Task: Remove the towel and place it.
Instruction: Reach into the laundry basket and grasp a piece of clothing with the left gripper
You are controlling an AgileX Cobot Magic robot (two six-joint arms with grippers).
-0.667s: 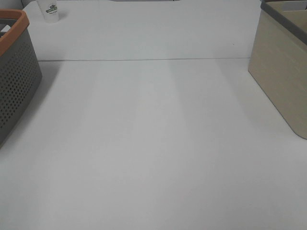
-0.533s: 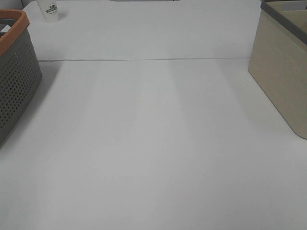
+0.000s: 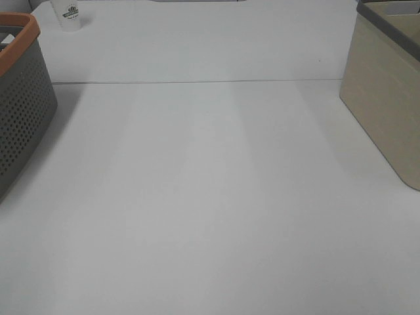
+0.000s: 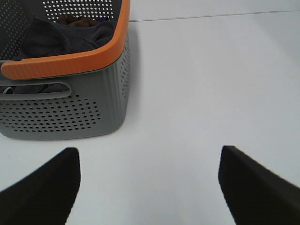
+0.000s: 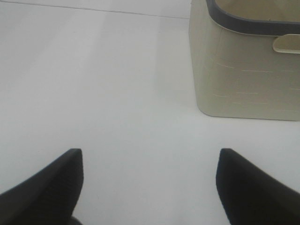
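The towel (image 4: 65, 37), dark charcoal grey and crumpled, lies inside a grey perforated basket with an orange rim (image 4: 70, 61), seen in the left wrist view. My left gripper (image 4: 149, 187) hovers over the bare table a short way in front of that basket, open, nothing between its black fingers (image 4: 42, 187). My right gripper (image 5: 149, 187) is open too, empty, short of a beige bin with a dark grey rim (image 5: 243, 70). Neither arm shows in the exterior high view, and the towel is hidden there.
In the exterior high view the grey basket (image 3: 20, 98) stands at the left edge and the beige bin (image 3: 387, 98) at the right. A small white cup (image 3: 69, 13) sits at the back left. A seam (image 3: 197, 82) crosses the white table.
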